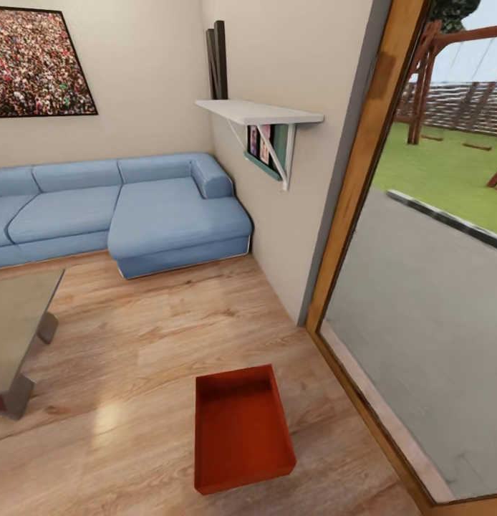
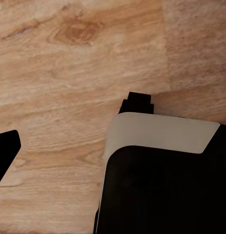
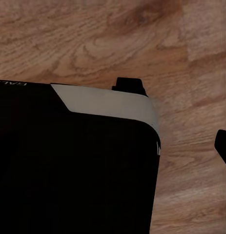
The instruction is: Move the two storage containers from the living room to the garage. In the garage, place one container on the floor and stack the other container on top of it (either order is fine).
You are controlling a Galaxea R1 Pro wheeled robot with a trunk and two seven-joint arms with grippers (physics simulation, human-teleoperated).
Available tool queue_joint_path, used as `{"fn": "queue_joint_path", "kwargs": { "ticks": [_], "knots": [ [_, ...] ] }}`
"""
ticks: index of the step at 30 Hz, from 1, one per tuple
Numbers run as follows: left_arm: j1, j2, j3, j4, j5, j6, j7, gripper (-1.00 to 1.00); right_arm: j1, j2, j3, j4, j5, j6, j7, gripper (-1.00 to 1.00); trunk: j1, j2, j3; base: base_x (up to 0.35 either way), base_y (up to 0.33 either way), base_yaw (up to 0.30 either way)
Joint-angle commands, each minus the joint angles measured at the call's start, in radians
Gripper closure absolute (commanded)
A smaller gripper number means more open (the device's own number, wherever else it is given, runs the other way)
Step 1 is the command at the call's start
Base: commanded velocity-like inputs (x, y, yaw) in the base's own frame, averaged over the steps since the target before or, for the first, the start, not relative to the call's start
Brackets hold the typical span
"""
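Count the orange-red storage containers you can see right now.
1. One storage container lies on the wood-plank floor near the glass door, in front of the blue sofa. The second may be outside the head view.

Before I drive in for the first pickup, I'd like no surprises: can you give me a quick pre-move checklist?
1. Storage container in sight on the wood floor: ok.
2. Container upright, empty: ok.
3. Second container located: not ok.
4. Floor between robot and container free: ok.
5. Clearance from glass door frame at right: ok, but close.
6. Grippers open and empty: cannot tell; the wrist views look down past the robot's body at planks.
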Motion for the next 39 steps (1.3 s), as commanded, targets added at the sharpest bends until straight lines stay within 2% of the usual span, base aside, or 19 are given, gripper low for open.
{"fn": "queue_joint_path", "kwargs": {
  "ticks": [1, 11, 17, 39],
  "knots": [
    [0.0, 0.0, 0.0, 0.0, 0.01, 0.003, 0.003, -1.0, -0.001, 0.001, 0.008, 0.003, -0.009, -0.005, -0.001, -1.0, 0.0, 0.0, -0.001, 0.217, -0.167, 0.008],
    [0.0, 0.0, 0.0, 0.0, 0.01, 0.002, 0.003, -1.0, -0.001, 0.001, 0.008, 0.003, -0.009, -0.004, -0.001, -1.0, 0.0, 0.0, -0.001, 0.238, -0.199, 0.001],
    [0.0, 0.0, 0.0, 0.0, 0.01, 0.003, 0.003, -1.0, -0.001, 0.001, 0.008, 0.003, -0.008, -0.003, -0.001, -1.0, 0.0, 0.0, -0.001, 0.079, -0.052, 0.026],
    [0.0, -0.001, 0.0, 0.0, 0.01, 0.002, 0.003, -1.0, -0.001, 0.001, 0.008, 0.003, -0.006, -0.004, -0.001, -1.0, 0.0, 0.0, -0.013, 0.001, -0.001, 0.242]
  ]
}}
